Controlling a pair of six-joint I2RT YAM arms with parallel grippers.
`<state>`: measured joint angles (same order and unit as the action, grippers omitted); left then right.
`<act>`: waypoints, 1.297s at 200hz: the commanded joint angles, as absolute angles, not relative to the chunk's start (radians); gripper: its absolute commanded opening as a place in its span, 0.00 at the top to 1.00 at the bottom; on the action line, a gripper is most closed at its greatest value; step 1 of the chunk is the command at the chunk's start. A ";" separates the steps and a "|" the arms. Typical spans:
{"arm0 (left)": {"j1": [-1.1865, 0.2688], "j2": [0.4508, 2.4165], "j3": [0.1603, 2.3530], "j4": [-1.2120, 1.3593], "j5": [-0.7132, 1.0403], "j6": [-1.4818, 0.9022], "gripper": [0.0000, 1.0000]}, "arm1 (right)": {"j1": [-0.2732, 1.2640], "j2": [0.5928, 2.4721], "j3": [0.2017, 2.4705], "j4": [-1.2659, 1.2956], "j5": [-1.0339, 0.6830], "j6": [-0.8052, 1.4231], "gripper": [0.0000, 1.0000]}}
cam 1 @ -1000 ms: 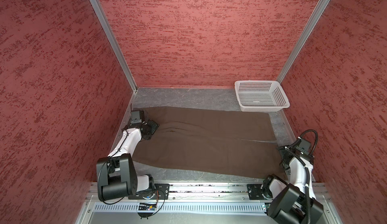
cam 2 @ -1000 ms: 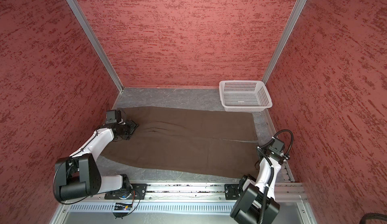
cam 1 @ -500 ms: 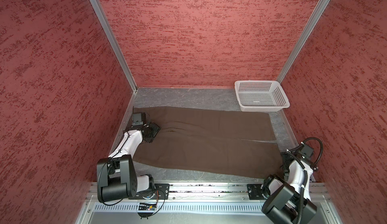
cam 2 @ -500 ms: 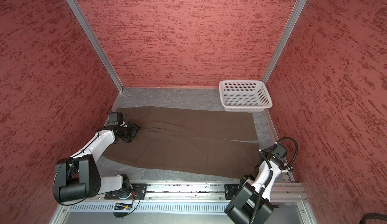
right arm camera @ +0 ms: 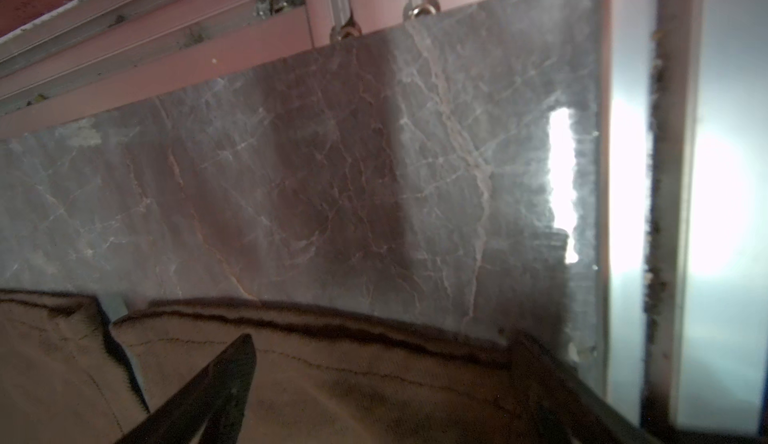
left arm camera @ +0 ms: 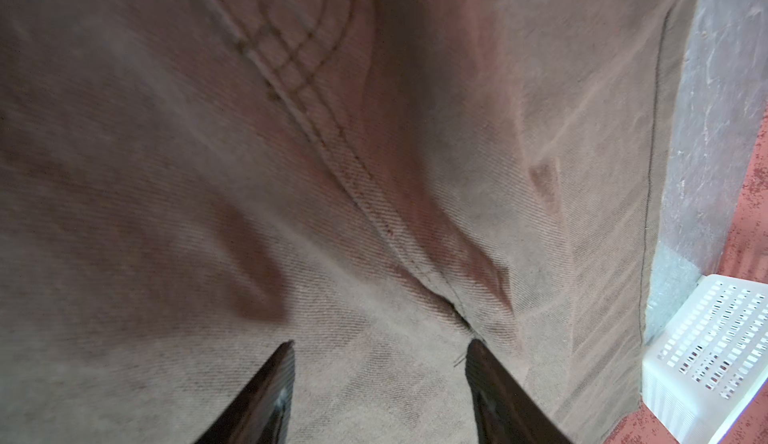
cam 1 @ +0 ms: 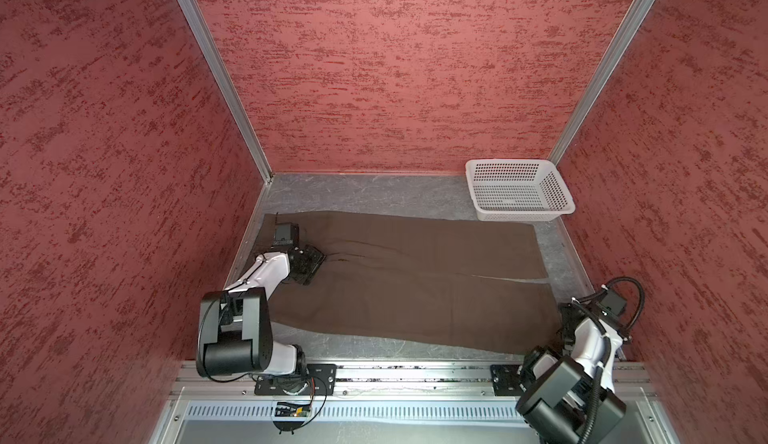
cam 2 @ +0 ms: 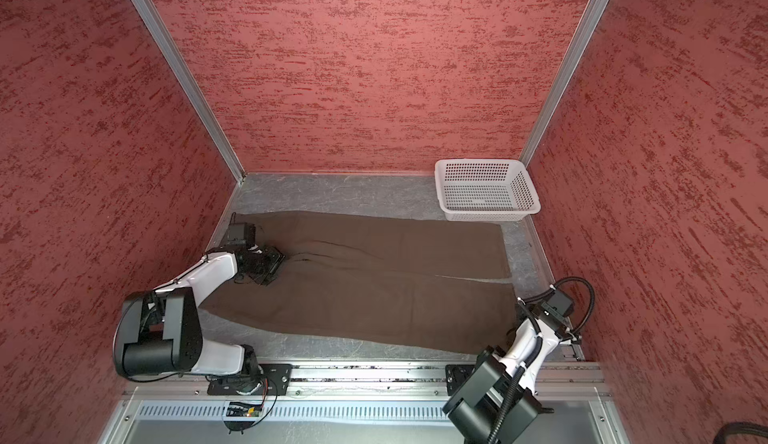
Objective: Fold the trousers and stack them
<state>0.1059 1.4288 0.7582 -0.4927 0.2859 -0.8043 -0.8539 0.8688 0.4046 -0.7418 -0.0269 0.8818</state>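
**Two open claws, one flat pair of trousers, plenty of ways to spoil the fold**

The trousers [cam 1: 415,280] lie spread flat across the middle of the table [cam 1: 374,193]. The waist points to 9 o'clock and both hems to 3 o'clock. The far leg's hem ends just beside the white basket [cam 1: 523,213] at 2 o'clock.

The left gripper [left arm camera: 380,350] sits at 9 o'clock, low over the crotch seam. Its jaws are apart and hold nothing; I can't tell whether the tips press the cloth. The right gripper [right arm camera: 382,342] is down at 4 o'clock over the near leg's hem, jaws spread wide and also empty.

My worry is that hem. It lies close to the table's edge, so a shallow pinch could take only the top layer, and a deep one could scrape the hard tabletop. On the left, closing across the thick seam could bunch the soft cloth into a ridge.

The legs also splay apart toward 3 o'clock. If only one corner gets lifted, I'd expect the fold to land crooked, or the far leg to drag against the basket.
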 commanded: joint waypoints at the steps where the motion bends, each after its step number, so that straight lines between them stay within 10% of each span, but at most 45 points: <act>1: 0.095 1.443 0.786 -0.467 0.265 -0.814 0.34 | -0.858 0.832 0.395 -0.762 -0.067 0.888 0.01; 19: 0.095 1.461 0.793 -0.466 0.272 -0.817 0.34 | -0.859 0.832 0.371 -0.728 -0.082 0.890 0.15; 40: 0.089 1.465 0.801 -0.476 0.273 -0.811 0.34 | -0.862 0.859 0.333 -0.665 -0.126 0.890 0.69; 63: 0.093 1.457 0.799 -0.484 0.263 -0.809 0.34 | -0.865 0.899 0.327 -0.625 -0.162 0.887 1.00; 223: 0.288 1.068 0.719 -0.770 0.190 -0.748 0.37 | -0.896 0.907 0.466 -0.697 -0.219 0.839 1.00; 259: 0.356 1.082 0.699 -0.741 0.265 -0.744 0.36 | -0.896 0.818 0.409 -0.753 -0.193 0.895 0.32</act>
